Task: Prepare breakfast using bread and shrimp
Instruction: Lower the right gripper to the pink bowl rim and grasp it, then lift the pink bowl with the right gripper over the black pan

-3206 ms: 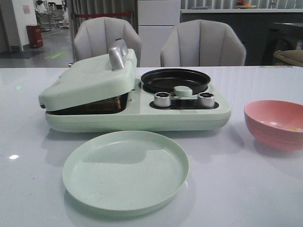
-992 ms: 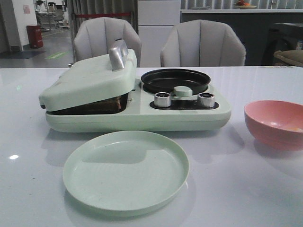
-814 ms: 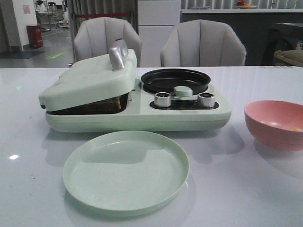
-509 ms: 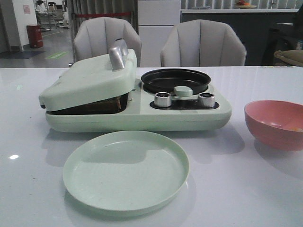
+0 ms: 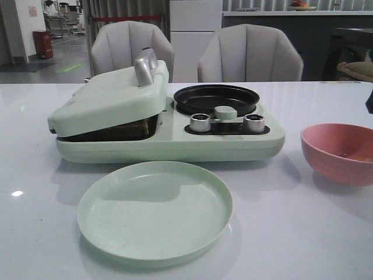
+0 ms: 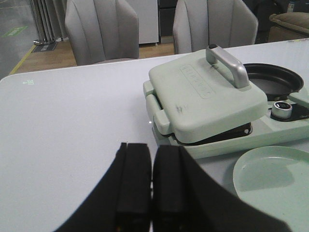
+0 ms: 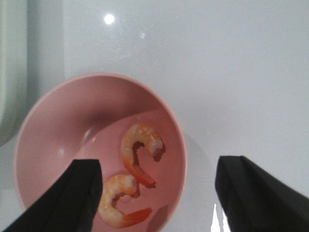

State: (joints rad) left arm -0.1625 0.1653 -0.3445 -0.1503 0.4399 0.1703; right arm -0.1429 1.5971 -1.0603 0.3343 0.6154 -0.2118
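With the right gripper [image 7: 157,193] wide over two shrimp [image 7: 140,150] in the bowl [image 7: 48,125], left gripper [image 6: 150,183] closed empty, we risk its 3 o'clock finger striking the rim.

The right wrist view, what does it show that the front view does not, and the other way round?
Only the right wrist view shows the two shrimp lying inside the bowl, with the right hand open above it. Only the front view shows the whole breakfast maker, its lid partly raised over something dark brown underneath, the black pan, two knobs and the green plate. Both show the pink bowl on the white table.
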